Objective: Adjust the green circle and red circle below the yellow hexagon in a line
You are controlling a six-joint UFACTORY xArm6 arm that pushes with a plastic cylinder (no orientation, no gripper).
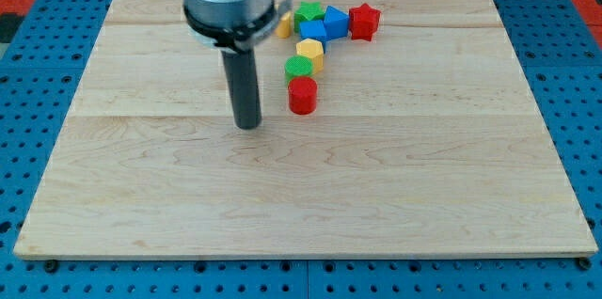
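Note:
The yellow hexagon (310,53) lies near the view's top centre. The green circle (299,67) sits just below it and slightly left, touching it. The red circle (302,96) stands just below the green circle, touching it. The three form a short, nearly vertical column. My tip (248,125) rests on the board to the left of the red circle, a little lower, with a gap between them.
Above the hexagon are a green block (308,12), a blue block (336,23), another blue block (313,31), a red star (364,22) and a yellow block (284,25) partly hidden by the arm. The wooden board (301,186) lies on a blue pegboard.

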